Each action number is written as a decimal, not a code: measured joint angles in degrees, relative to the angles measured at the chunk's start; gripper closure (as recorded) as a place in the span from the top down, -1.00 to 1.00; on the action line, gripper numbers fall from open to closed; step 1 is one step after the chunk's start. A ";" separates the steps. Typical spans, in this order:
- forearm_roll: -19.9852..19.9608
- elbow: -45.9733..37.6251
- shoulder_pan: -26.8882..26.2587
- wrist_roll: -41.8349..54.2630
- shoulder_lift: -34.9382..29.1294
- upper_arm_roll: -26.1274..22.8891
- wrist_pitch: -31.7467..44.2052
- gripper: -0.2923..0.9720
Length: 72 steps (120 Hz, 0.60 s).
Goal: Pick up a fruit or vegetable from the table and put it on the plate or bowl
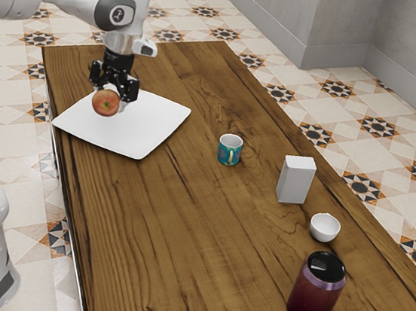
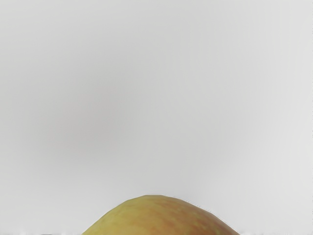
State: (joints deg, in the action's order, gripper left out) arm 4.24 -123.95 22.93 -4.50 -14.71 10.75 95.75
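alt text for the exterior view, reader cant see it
The arm's black pincer holds a red apple above a white plate on a wooden table. Toward the exterior view's right stand a teal mug, white box, white bowl and maroon tumbler.

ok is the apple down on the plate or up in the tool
Held in the tool, which grips the apple from both sides over the white plate. Whether it touches the plate, cannot tell.
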 joint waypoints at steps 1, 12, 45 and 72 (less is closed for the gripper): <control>-0.07 0.00 0.00 0.04 0.03 0.01 -0.03 0.27; -0.67 0.07 0.01 0.45 0.25 0.06 -0.32 0.39; -1.83 2.30 -0.90 1.35 1.30 -0.39 -0.71 0.52; -3.33 42.70 -15.86 1.84 28.63 -18.02 -0.86 0.53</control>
State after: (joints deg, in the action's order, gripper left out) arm 0.91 -81.25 7.07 -2.66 13.92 -7.27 94.89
